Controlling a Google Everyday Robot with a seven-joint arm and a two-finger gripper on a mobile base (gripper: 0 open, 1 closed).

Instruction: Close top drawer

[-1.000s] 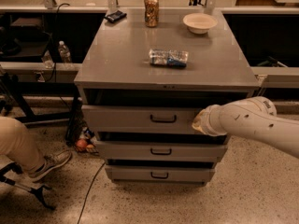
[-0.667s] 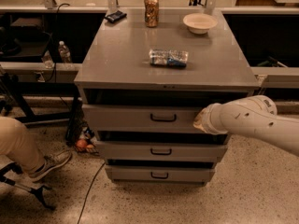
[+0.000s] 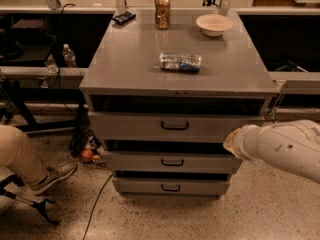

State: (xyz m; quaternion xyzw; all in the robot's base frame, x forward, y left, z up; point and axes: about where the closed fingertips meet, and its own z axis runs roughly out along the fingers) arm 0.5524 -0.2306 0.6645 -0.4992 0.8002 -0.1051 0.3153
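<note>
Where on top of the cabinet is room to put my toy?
The front strip of the cabinet top, between the bottle and the front edge, is bare, and both sides of the bottle too. The back is crowded: black object, can, bowl. The gripper is lower, by the top drawer.

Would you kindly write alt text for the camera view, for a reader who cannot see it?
The top drawer of a grey cabinet stands pulled out, with the robot's gripper by the right end of its front. A can, bowl and lying bottle sit on top.
</note>
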